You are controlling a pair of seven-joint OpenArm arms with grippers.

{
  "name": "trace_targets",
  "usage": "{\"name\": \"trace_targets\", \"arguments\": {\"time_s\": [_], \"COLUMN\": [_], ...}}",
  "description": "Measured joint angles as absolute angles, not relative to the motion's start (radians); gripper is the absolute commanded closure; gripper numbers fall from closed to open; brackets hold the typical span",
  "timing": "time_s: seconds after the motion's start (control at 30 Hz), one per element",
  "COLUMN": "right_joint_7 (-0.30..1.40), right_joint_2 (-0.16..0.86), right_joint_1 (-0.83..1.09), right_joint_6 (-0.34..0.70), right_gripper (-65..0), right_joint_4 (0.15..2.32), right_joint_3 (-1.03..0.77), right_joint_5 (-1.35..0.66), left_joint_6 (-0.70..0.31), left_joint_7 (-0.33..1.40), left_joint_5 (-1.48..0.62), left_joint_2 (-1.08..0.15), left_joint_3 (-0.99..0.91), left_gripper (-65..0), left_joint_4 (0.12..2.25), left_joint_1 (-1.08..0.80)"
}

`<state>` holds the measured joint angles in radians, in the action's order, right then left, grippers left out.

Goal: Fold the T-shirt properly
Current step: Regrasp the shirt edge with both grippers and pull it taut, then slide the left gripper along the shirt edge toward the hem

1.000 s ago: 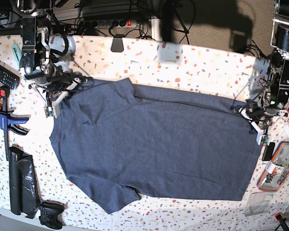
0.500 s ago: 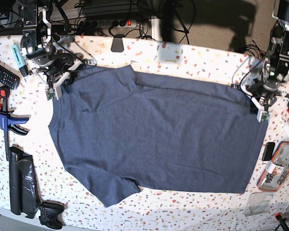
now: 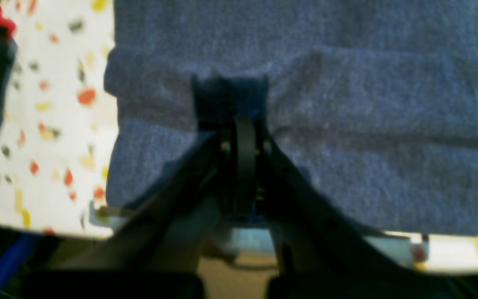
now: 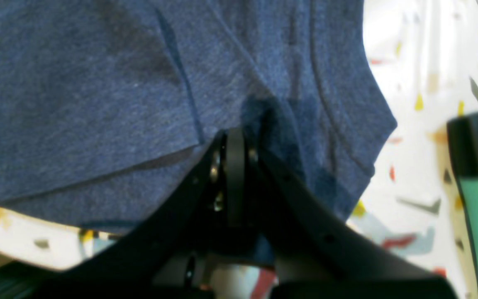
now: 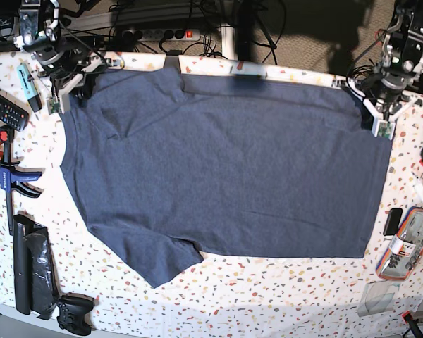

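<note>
The dark navy T-shirt point(image 5: 218, 162) lies spread flat over the speckled table point(image 5: 282, 296), with one short sleeve at the near left. My left gripper point(image 5: 359, 95) sits at the shirt's far right corner, shut on a pinch of the T-shirt's edge point(image 3: 347, 145), as the left wrist view shows between the closed left gripper point(image 3: 230, 99) tips. At the far left corner my right gripper point(image 5: 88, 79) is also shut on the fabric. In the right wrist view the right gripper point(image 4: 259, 112) bunches the T-shirt point(image 4: 77, 104) near a seam.
Along the left edge lie a teal marker point(image 5: 27, 81), a black remote point(image 5: 1, 107), a blue and red clamp point(image 5: 7, 172), a black roll point(image 5: 32, 267) and a game controller point(image 5: 74, 313). A parts box point(image 5: 409, 243) sits at the right. A power strip point(image 5: 155, 33) and cables lie behind the table.
Both grippers have moved toward the table's far edge, dragging the shirt's far edge with them. The whole shirt has slid back and lies flatter.
</note>
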<state>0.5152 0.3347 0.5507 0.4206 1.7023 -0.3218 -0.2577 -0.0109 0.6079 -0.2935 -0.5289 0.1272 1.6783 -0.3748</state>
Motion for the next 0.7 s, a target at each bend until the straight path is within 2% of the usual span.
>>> {"name": "trace_targets", "arguments": {"time_s": [0.37,0.57,0.7], "right_joint_7": [0.603,0.601,0.663], "right_joint_2": [0.327,0.329,0.329], "right_joint_1": [0.629,0.559,0.485], "right_joint_6": [0.427,0.425,0.427], "right_gripper": [0.0,0.0,0.0], "right_joint_4": [1.899,2.001,2.007], "right_joint_3": [-0.400,-0.453,-0.458], "right_joint_5": [-0.238,-0.240,-0.242], "left_joint_6": [-0.035,-0.035,-0.038], "left_joint_7": [0.670,0.674,0.641], "left_joint_5": [-0.305,-0.247,-0.249], "left_joint_2": [-0.519,-0.518,-0.518], "left_joint_3": [0.035,-0.010,-0.036], "left_gripper": [0.0,0.0,-0.6], "left_joint_4": [1.776,1.888,1.918], "left_joint_1": [-0.427,-0.360,-0.295]}}
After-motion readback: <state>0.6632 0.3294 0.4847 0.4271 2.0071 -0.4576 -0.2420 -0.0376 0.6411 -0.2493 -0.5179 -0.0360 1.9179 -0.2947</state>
